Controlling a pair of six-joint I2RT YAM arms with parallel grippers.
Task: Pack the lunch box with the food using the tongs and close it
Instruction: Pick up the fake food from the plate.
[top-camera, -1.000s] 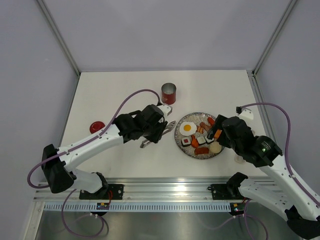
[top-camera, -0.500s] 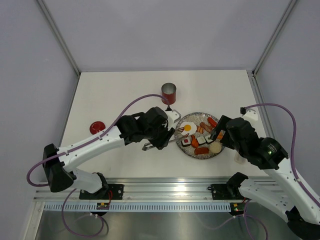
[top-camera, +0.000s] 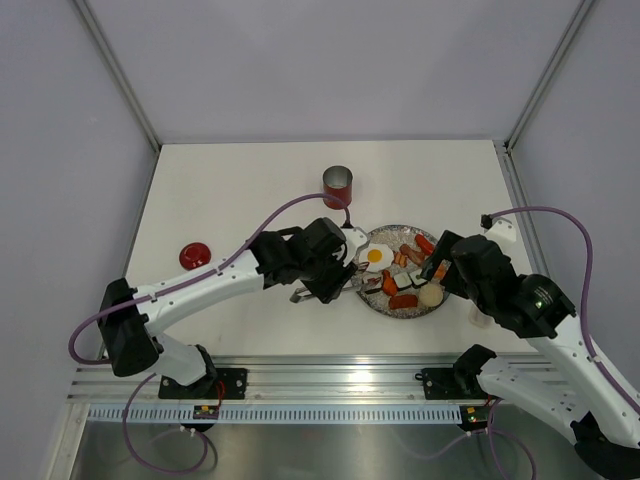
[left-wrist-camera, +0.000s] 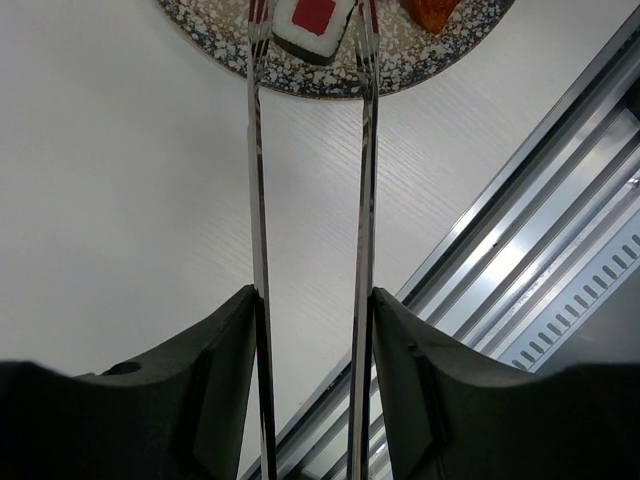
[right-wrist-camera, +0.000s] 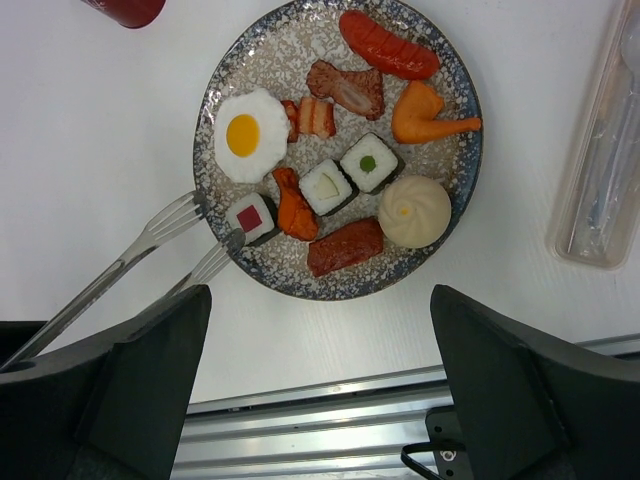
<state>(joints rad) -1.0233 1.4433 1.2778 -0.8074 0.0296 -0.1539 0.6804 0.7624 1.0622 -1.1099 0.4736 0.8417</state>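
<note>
My left gripper (left-wrist-camera: 312, 300) holds the silver tongs (left-wrist-camera: 258, 200), one arm against each finger. The tongs' tips straddle a sushi roll with a red centre (right-wrist-camera: 252, 217) at the near left of the speckled plate (right-wrist-camera: 215, 110), with small gaps on both sides. The rest of the food lies on the plate: a fried egg (right-wrist-camera: 245, 135), sausages (right-wrist-camera: 388, 45), a chicken drumstick and a bun (right-wrist-camera: 414, 211). The red lunch box (top-camera: 338, 187) stands open behind the plate. Its lid (top-camera: 194, 254) lies far left. My right gripper (right-wrist-camera: 318, 295) hangs open and empty above the plate's right edge.
A clear plastic case (right-wrist-camera: 600, 170) lies on the table right of the plate. The metal rail (top-camera: 330, 385) runs along the table's near edge, close behind the tongs' handle end. Two more sushi rolls (right-wrist-camera: 327, 187) sit mid-plate.
My left gripper carried the tongs to the right, from beside the plate to its edge. The tongs' arms spread apart and now stand either side of the red-centred roll. The right arm hardly moved.
</note>
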